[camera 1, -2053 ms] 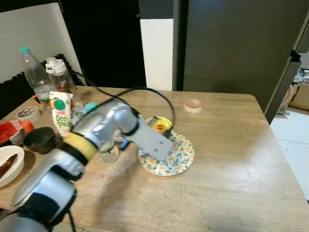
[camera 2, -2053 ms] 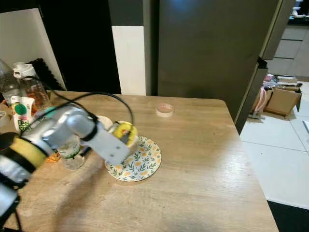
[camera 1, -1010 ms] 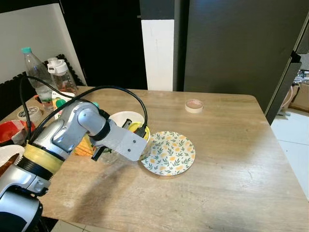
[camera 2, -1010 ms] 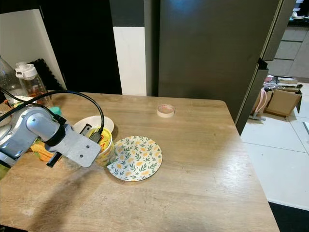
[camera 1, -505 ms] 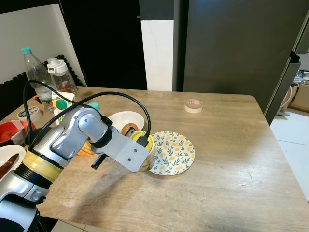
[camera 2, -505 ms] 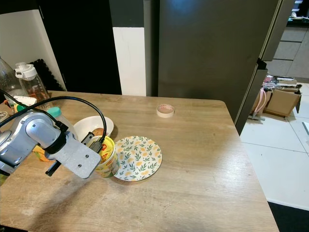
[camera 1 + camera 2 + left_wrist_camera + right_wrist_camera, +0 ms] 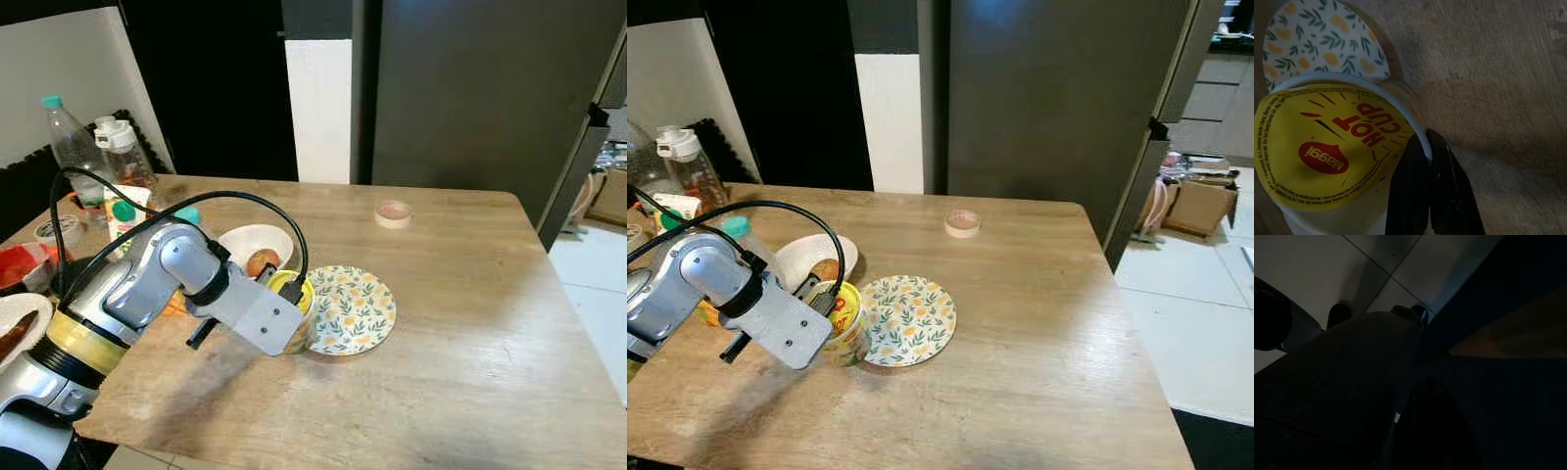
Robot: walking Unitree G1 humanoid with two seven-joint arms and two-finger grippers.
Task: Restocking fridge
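Bottles (image 7: pixel 93 157) and bowls (image 7: pixel 253 245) crowd the counter's (image 7: pixel 470 323) left; right of the plate (image 7: pixel 355 308), only a tape roll (image 7: pixel 393 212) stands.

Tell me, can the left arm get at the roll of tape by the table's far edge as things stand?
Probably not yet: the left gripper is shut on the noodle cup. Bare table lies between it and the tape roll.

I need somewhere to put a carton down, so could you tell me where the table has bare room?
The wooden table is bare right of the floral plate and the tape roll, out to its right edge. The left end is crowded with bottles, a white bowl and the left gripper's yellow-lidded noodle cup.
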